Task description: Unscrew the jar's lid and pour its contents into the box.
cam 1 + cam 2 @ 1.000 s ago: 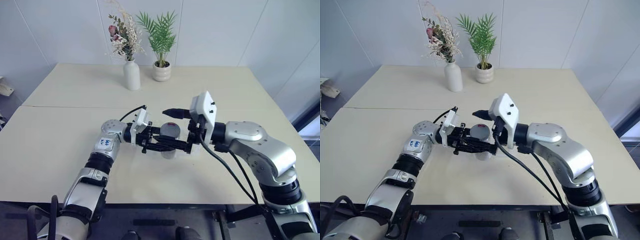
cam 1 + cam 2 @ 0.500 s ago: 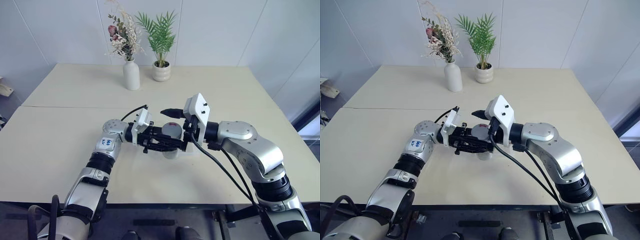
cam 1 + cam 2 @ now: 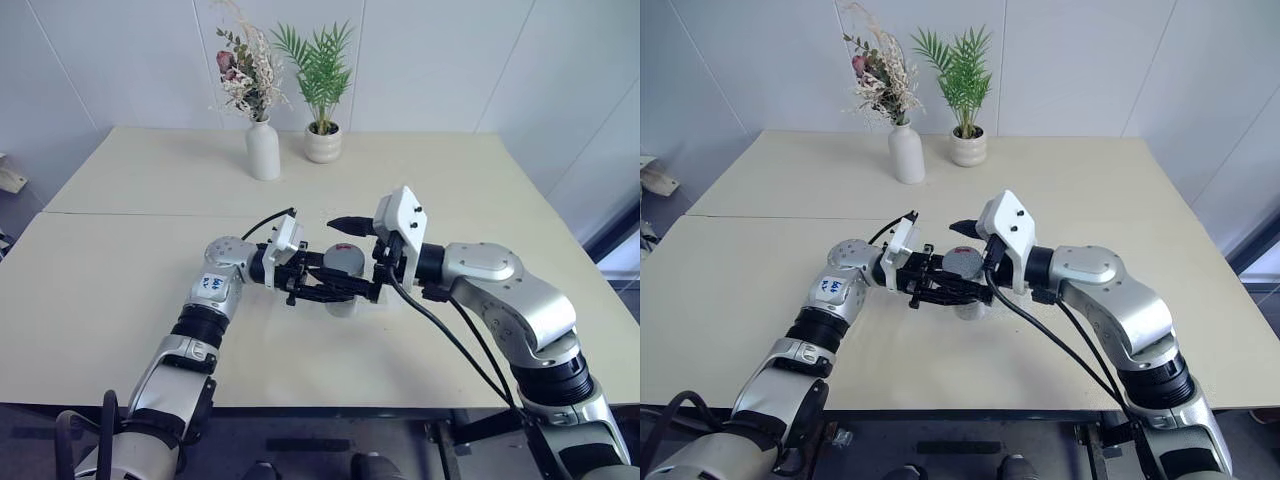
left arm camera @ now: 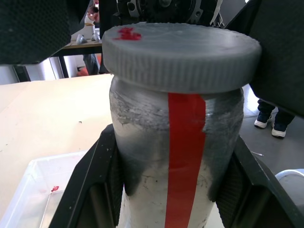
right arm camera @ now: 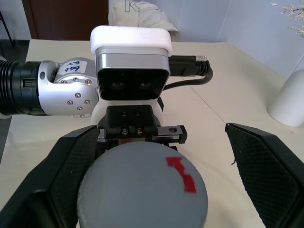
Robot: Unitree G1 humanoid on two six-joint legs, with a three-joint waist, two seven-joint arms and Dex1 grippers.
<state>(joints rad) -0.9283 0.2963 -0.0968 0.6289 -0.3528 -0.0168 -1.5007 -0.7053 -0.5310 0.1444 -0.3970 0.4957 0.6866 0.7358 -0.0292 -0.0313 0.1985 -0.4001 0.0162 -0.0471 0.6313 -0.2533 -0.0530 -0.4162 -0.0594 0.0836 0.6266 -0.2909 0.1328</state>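
Holding the jar [image 4: 175, 156] in the air above the table [image 3: 130, 260], the left gripper [image 3: 335, 290] pinches its body from both sides.

The right gripper [image 5: 152, 190] has its fingers spread wide on each side of the lid [image 5: 142, 190], not yet pressing it. If they close off-centre, the lid may slip or the jar may twist in the left grip. The box [image 4: 33, 199] lies below, just beside the jar, so spilling outside it is possible.
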